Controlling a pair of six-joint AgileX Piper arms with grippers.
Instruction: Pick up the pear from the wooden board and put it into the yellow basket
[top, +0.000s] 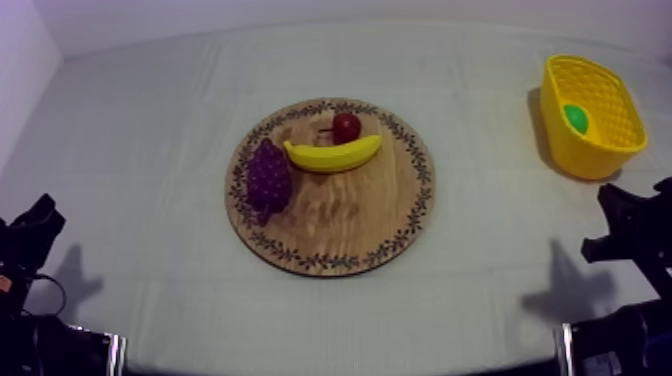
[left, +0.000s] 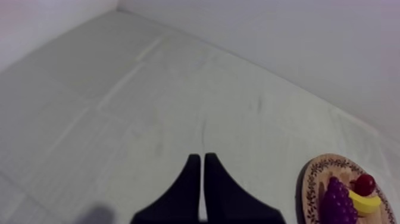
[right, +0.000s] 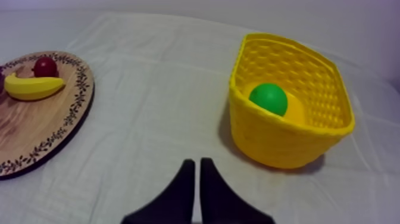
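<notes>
Inside yellow basket, green pear, banana and grapes on board

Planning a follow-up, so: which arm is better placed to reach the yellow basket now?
Right. The yellow basket, pear inside, stands just ahead of the right gripper, which is shut; the left gripper, also shut, sits to the left of the wooden board.

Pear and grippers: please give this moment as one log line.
pear: in yellow basket | board: banana, grapes, small red fruit | left gripper: shut | right gripper: shut
</notes>
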